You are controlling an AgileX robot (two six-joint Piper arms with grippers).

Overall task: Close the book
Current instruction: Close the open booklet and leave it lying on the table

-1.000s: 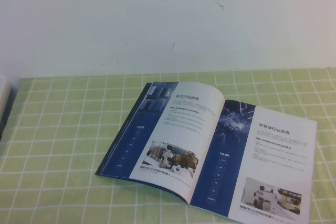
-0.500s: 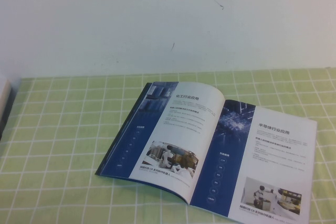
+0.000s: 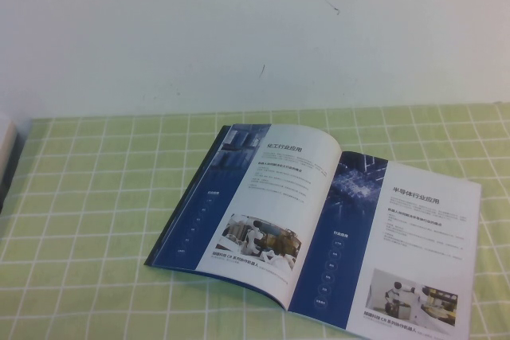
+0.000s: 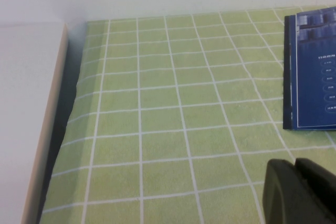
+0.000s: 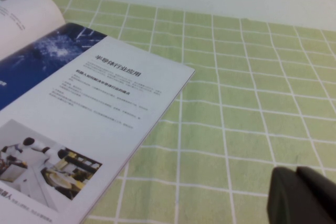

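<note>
An open book (image 3: pixel 319 228) with blue and white pages lies flat on the green checked tablecloth (image 3: pixel 88 212), right of the middle, its pages bowed up at the spine. Neither gripper appears in the high view. In the left wrist view my left gripper (image 4: pixel 294 162) hovers over bare cloth with its black fingers pressed together, and the book's blue left page (image 4: pixel 312 77) lies a short way off. In the right wrist view my right gripper (image 5: pixel 296 170) is shut and holds nothing. It sits over cloth beside the book's right page (image 5: pixel 79 108), apart from it.
A white wall (image 3: pixel 239 29) rises behind the table's far edge. A white board or box (image 4: pixel 26 103) stands at the table's left side, and only its edge shows in the high view (image 3: pixel 5 149). Green cloth surrounds the book to the left and at the back.
</note>
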